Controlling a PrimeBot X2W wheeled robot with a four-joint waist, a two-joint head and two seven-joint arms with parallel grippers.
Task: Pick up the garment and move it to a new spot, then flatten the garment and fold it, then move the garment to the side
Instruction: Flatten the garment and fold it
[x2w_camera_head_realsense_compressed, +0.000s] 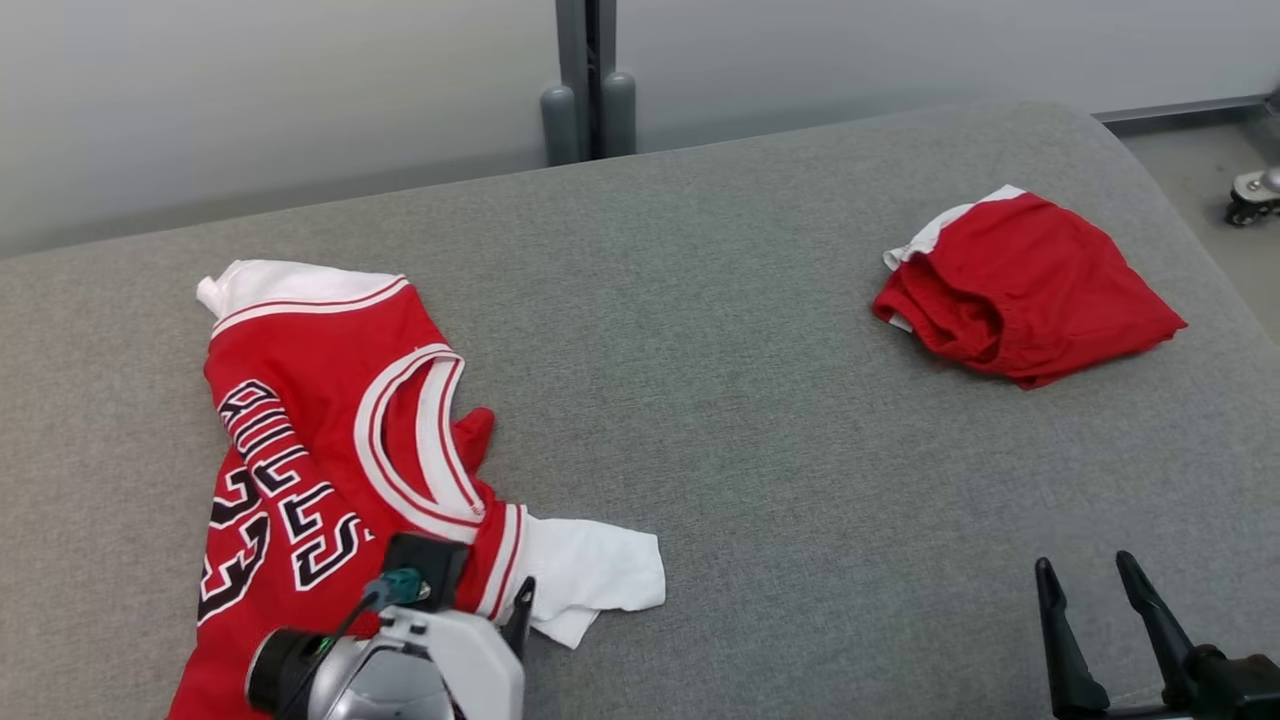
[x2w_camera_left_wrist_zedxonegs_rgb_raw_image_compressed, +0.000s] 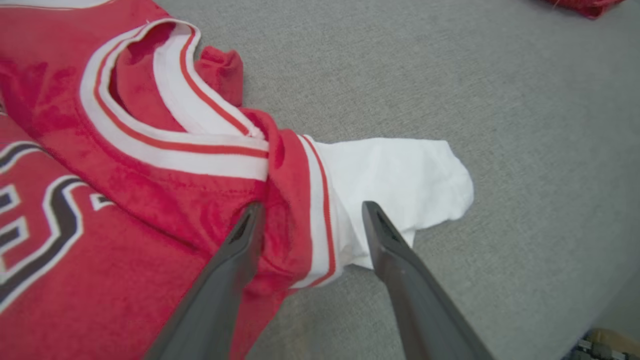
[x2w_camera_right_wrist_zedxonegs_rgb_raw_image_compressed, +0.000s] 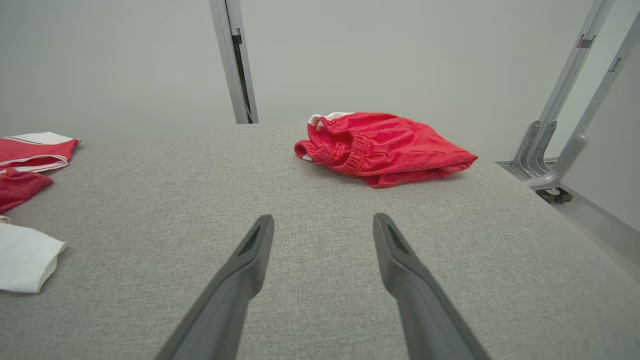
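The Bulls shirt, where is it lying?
In the head view, the Bulls shirt lies rumpled on the left of the grey cushion, the open left tool over its near white sleeve; the small red cloth sits far right.

I think this is a test room or a lab, not a home. In front of me is a wide surface (x2w_camera_head_realsense_compressed: 760, 330) covered with grey woven cloth, and its far corner is rounded. Behind it stands a plain pale wall (x2w_camera_head_realsense_compressed: 250, 90) without any decoration, with a grey metal post (x2w_camera_head_realsense_compressed: 590, 80) in the middle. On my right side I see slanted grey metal bars (x2w_camera_right_wrist_zedxonegs_rgb_raw_image_compressed: 563, 75) of a frame, a small wheel (x2w_camera_head_realsense_compressed: 1255, 195) and a bare grey floor (x2w_camera_head_realsense_compressed: 1190, 160).
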